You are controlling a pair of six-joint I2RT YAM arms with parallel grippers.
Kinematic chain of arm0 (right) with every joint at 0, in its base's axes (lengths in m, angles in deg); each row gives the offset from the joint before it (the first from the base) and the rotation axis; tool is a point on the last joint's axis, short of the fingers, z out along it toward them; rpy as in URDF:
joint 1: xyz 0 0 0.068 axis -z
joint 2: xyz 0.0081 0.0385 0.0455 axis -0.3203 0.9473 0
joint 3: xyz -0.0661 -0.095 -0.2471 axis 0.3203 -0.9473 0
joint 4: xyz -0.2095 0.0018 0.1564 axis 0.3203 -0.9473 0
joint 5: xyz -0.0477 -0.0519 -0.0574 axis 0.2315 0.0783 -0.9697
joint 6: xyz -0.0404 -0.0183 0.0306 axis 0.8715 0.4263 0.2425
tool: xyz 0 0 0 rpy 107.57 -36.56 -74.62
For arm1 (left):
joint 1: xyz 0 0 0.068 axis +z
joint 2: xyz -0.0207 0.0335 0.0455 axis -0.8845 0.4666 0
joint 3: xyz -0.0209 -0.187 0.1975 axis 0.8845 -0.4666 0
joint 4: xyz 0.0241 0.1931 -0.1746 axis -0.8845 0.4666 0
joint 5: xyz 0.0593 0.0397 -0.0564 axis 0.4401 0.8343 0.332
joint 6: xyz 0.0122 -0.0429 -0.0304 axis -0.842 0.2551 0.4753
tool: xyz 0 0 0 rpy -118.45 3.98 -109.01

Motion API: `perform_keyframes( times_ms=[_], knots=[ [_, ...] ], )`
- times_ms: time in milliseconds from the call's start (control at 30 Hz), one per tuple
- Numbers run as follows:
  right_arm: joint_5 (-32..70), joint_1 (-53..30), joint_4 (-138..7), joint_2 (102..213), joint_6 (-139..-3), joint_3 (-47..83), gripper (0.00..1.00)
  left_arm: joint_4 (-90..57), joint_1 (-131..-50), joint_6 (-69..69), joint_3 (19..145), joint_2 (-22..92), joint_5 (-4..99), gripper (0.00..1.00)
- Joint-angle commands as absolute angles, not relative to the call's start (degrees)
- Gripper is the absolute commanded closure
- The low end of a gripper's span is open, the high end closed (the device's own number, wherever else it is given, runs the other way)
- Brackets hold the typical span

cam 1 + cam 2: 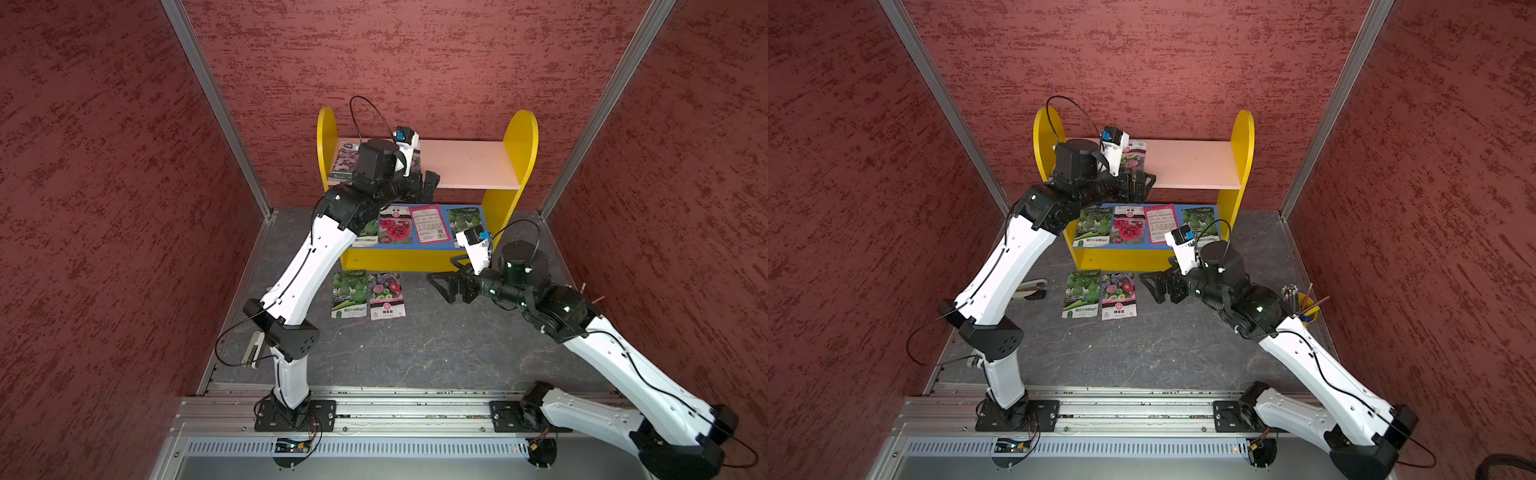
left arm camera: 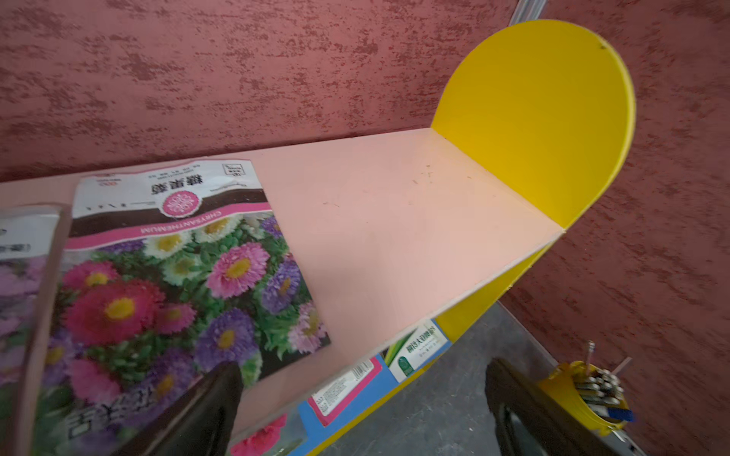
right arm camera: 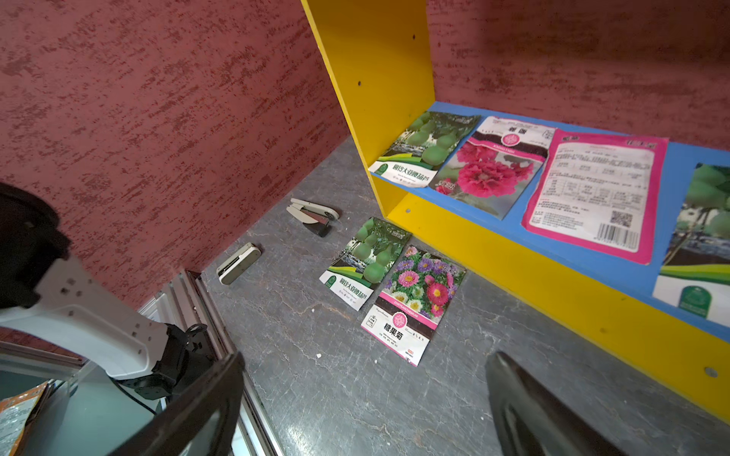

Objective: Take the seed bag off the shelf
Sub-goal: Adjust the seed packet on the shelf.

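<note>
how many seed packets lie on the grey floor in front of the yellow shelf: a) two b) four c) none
a: a green gourd seed packet and a mixed-flower chrysanthemum seed packet lie on the grey floor in front of the yellow-sided wooden shelf.

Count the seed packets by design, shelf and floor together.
Green gourd packets: 3
Mixed chrysanthemum packets: 2
Pink bloom packet: 1
Purple flower packet: 1
Back-side-up pink packet: 1
Total: 8

Shelf (image 1: 521, 141) yellow, pink, blue; walls (image 1: 415, 50) red-mottled
</note>
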State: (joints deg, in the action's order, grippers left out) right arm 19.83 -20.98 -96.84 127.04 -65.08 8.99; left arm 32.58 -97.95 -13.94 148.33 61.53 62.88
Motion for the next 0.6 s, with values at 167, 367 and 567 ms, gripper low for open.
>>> perform_keyframes(
  times_ms=[167,367,567],
  knots=[
    [15.14,-21.31,-102.62,124.41,-60.47,13.18,0.01,31.96,-97.48,-21.73,152.58,66.37,76.34,0.00],
    [14.09,-21.30,-103.63,126.14,-59.55,14.46,0.02,35.29,-96.73,-24.15,159.74,70.95,78.93,0.00],
    [12.90,-21.31,-102.71,126.65,-59.55,13.97,0.02,36.32,-96.46,-23.63,159.72,71.01,74.89,0.00]
  ],
)
